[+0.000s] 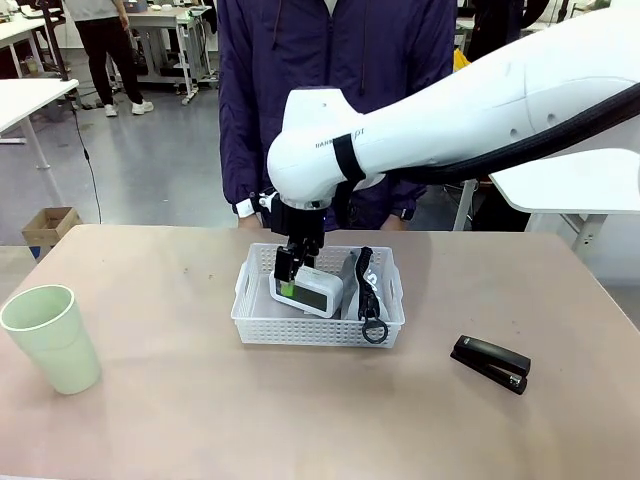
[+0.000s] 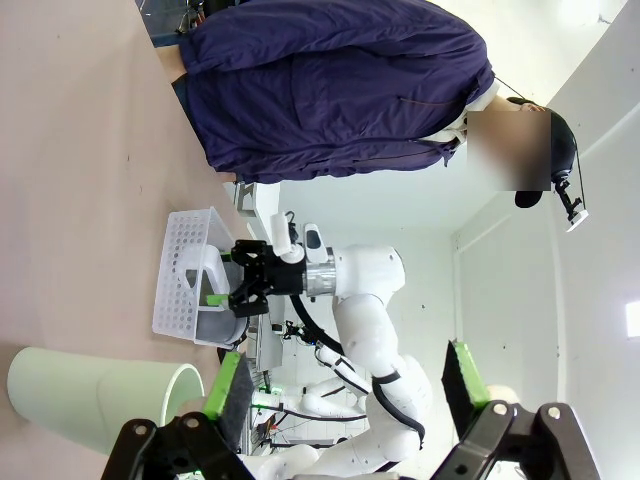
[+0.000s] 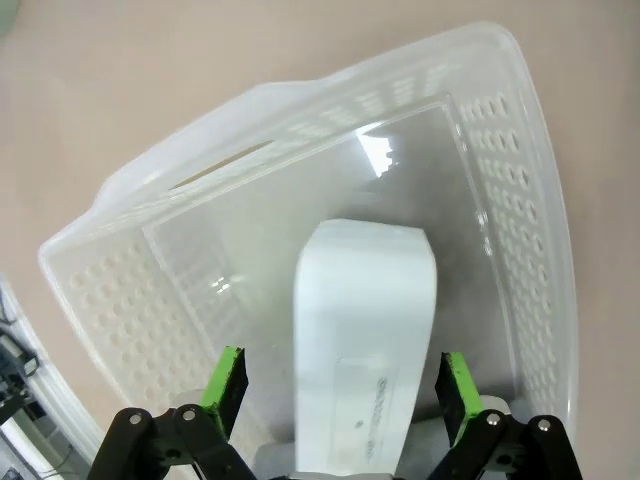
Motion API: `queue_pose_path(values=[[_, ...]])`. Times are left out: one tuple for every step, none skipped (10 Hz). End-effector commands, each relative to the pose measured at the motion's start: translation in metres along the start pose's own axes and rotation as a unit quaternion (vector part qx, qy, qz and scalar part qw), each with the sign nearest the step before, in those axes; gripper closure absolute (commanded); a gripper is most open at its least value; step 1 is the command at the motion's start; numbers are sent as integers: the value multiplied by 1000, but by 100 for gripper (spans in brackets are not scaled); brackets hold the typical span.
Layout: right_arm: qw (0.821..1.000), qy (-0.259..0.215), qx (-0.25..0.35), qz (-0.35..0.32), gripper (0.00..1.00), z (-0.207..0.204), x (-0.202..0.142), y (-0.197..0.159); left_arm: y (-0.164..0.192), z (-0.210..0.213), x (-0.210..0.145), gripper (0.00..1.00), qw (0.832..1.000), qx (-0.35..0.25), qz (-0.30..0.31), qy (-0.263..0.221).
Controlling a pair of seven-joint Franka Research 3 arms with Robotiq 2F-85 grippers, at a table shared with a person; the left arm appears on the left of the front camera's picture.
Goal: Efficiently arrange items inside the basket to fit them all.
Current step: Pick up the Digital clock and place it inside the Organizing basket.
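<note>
Right arm reaches in from the right and over the basket [image 1: 320, 335], which sits mid-table [image 1: 200, 410] just in front of the person [image 1: 330, 70].

Right gripper [image 1: 293, 280]: pointing down into the basket's left half. Wrist view: its jaws are spread, with the green pads [image 3: 226, 385] on either side of the white box [image 1: 322, 292]. One pad is clearly apart from the box; the other is just beside its edge. The grip looks slack.

White box: inside the basket, lying on the floor, left of centre.

Grey pouch [image 1: 350, 272]: inside the basket, right of the box, against the right wall. Its black strap [image 1: 370, 305] drapes toward the front wall.

Stapler [image 1: 490, 363]: on the table, right of the basket, well apart from it.

Green cup [image 1: 48, 338]: upright on the table, far left, well apart from the basket.

Left gripper [image 2: 345, 390]: jaws wide apart, nothing between them, near the cup.
</note>
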State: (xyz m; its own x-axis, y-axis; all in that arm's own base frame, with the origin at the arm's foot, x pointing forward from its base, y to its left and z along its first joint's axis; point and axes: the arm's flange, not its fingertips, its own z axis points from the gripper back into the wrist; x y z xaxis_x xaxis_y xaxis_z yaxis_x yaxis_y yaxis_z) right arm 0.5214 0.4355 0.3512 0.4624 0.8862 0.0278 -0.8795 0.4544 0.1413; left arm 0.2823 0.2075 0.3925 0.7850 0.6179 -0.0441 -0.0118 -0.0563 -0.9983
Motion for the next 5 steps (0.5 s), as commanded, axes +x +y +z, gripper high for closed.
queue_pose_path(values=[[1000, 5, 22, 1, 0, 51, -27, 18, -2, 0, -3, 0, 1000, -6, -7, 1], [1000, -7, -1, -11, 0, 81, -46, 24, -2, 0, -3, 0, 1000, -6, -7, 1], [999, -27, 1, -28, 0, 112, -76, 22, -2, 0, -3, 0, 1000, -6, -7, 1], [997, -53, 27, -44, 0, 133, -109, 10, -2, 0, -3, 0, 1000, -6, -7, 1], [991, -89, 92, -43, 0, 150, -148, -5, -2, 0, -3, 0, 1000, -6, -7, 1]])
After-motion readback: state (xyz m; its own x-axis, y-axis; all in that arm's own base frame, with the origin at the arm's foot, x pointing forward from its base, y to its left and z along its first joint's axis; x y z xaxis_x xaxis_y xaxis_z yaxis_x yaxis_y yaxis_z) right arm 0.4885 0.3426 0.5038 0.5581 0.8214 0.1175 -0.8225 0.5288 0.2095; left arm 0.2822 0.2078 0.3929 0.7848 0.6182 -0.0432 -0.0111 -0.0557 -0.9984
